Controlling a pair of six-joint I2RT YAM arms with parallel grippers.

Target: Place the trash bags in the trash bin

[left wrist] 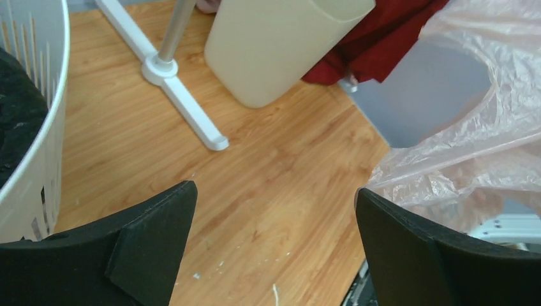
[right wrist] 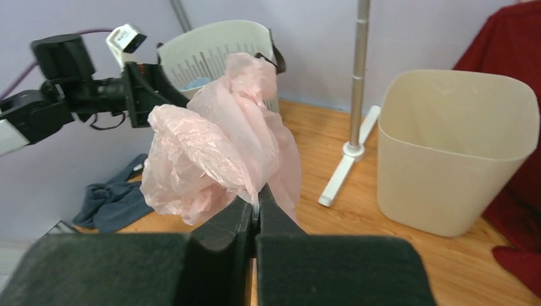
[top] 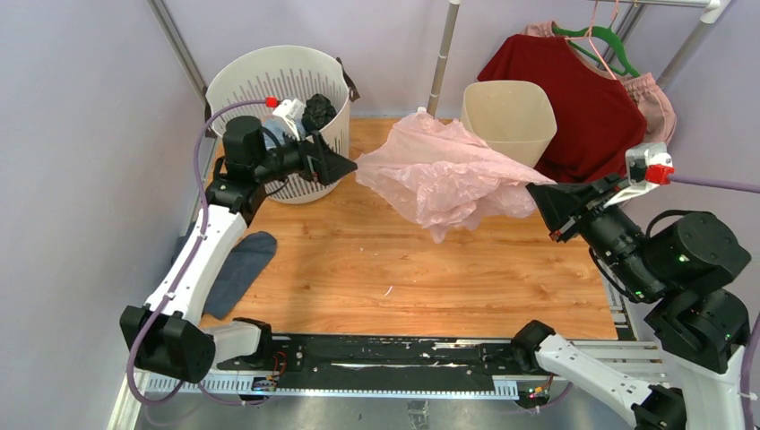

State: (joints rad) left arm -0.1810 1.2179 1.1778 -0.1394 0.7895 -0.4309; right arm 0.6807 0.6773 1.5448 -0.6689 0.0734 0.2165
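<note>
The pale-pink trash bag (top: pixel 444 175) hangs bunched above the table, pinched at its right edge by my right gripper (top: pixel 538 193). In the right wrist view the gripper (right wrist: pixel 256 199) is shut on the bag (right wrist: pixel 217 153). The cream-beige trash bin (top: pixel 508 116) stands upright at the back, just behind the bag; it also shows in the right wrist view (right wrist: pixel 456 150) and the left wrist view (left wrist: pixel 281 44). My left gripper (top: pixel 345 166) is open and empty, left of the bag, by the white basket. In the left wrist view it (left wrist: pixel 275 194) hovers over bare wood, with the bag (left wrist: pixel 478 140) at right.
A round white slotted basket (top: pixel 278 85) with dark items stands back left. A blue-grey cloth (top: pixel 242 264) lies at the table's left edge. A white rack pole (top: pixel 441 63) stands between basket and bin. A red garment (top: pixel 582 98) hangs behind the bin.
</note>
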